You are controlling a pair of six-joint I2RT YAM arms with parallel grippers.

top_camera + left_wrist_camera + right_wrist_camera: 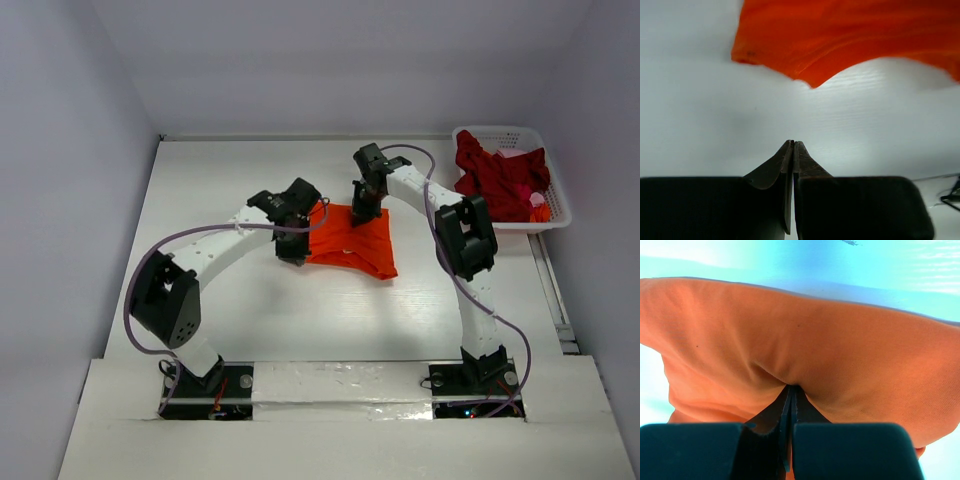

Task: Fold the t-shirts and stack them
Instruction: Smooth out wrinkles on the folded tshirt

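Note:
The orange t-shirt [352,243] lies partly folded on the white table [250,320] between the two arms. My right gripper [361,214] is shut on the shirt, in from its far edge. In the right wrist view its tips [791,386] sit in a pucker of orange cloth [850,355] that gathers around them. My left gripper [291,256] is shut with nothing in it. It hovers over bare table just off the shirt's near left corner, and the left wrist view shows the orange t-shirt [850,35] ahead of the left gripper [793,142]. The crimson t-shirt [496,178] is bunched in the basket.
The white lattice basket [556,212] stands at the far right of the table and also holds a bit of pink and orange cloth. A rail runs along the table's right edge [552,290]. White walls close in the table on three sides.

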